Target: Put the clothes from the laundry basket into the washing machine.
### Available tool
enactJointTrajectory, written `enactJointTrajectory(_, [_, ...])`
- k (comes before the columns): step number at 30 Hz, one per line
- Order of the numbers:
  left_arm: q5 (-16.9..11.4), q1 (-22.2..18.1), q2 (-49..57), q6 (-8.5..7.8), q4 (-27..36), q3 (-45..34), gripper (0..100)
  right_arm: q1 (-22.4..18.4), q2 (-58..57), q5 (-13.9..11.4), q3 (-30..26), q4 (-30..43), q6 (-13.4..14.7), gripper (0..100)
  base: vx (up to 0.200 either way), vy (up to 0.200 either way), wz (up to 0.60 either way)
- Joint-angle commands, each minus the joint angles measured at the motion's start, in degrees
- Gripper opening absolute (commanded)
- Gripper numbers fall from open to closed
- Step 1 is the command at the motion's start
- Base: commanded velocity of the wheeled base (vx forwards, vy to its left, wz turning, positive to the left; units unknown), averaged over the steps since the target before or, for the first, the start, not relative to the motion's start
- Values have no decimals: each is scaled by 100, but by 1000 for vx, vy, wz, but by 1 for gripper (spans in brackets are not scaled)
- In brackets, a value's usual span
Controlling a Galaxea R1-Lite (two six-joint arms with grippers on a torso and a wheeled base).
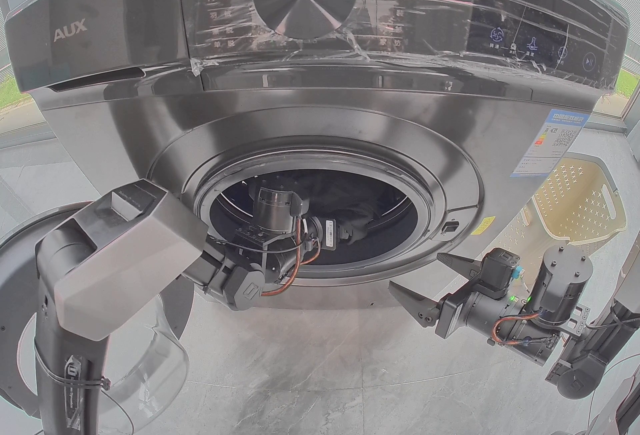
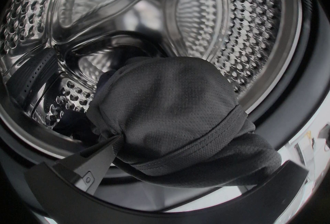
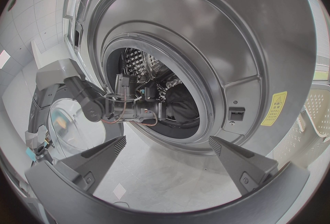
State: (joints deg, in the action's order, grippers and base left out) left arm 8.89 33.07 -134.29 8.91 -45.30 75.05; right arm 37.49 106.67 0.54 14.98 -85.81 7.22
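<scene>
A dark grey mesh garment (image 2: 172, 108) lies bunched in the mouth of the washing machine drum (image 2: 206, 12), spilling over the door seal. My left gripper (image 2: 165, 139) is inside the opening (image 1: 313, 216), right against the garment. One fingertip (image 2: 103, 152) stands wide to the side, touching a puckered edge of the cloth; the other is hidden under the garment. The jaws look open. The garment (image 3: 180, 104) is just ahead of the left arm. My right gripper (image 1: 419, 273) hangs open and empty in front of the machine, below and to the right of the opening.
The cream laundry basket (image 1: 580, 203) stands on the floor to the right of the washing machine, beside my right arm. The round glass door (image 1: 20, 270) is swung open at the left. Grey tiled floor (image 1: 320, 356) spreads in front of the machine.
</scene>
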Motion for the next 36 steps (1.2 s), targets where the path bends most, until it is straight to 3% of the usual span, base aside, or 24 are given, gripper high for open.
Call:
enactJointTrajectory(1, [-238,164,536,-135,65,-588,100,-4,-14,-1,5,-6,-1,100,0,0,0])
enactJointTrajectory(6, [-537,208,676,-214,12,-790,100,-4,-23,-1,5,-6,-1,100,0,0,0])
enactJointTrajectory(8, [-783,217,790,-223,-49,-842,100,-4,-14,-1,13,-6,-1,100,0,0,0])
enactJointTrajectory(13, [-977,217,931,-241,-75,-922,100,-4,-23,-1,22,-6,-1,100,0,0,0])
enactJointTrajectory(18, [-924,191,676,-293,-225,-807,100,4,-14,-1,31,-6,-1,100,0,0,0])
enactJointTrajectory(25, [-906,164,-220,-285,-1121,-166,100,4,3,-10,13,3,-1,100,0,0,0])
enactJointTrajectory(26, [-906,164,-299,-285,-1183,-113,0,-4,3,-10,13,-6,-1,100,0,0,0])
enactJointTrajectory(30, [-801,164,-545,-232,-1288,344,0,4,12,-18,5,3,-1,100,0,0,0])
enactJointTrajectory(32, [-484,129,-712,-170,-1367,748,0,4,21,-18,-4,3,-1,100,0,0,0])
enactJointTrajectory(33, [-484,129,-712,-170,-1367,748,0,4,21,-18,-4,3,-1,100,0,0,0])
enactJointTrajectory(34, [-168,85,-871,-74,-1367,1214,0,4,21,-18,-13,3,-1,100,0,0,0])
enactJointTrajectory(36, [96,-55,-1002,32,-1323,1601,0,13,21,-18,-13,3,-1,100,0,0,0])
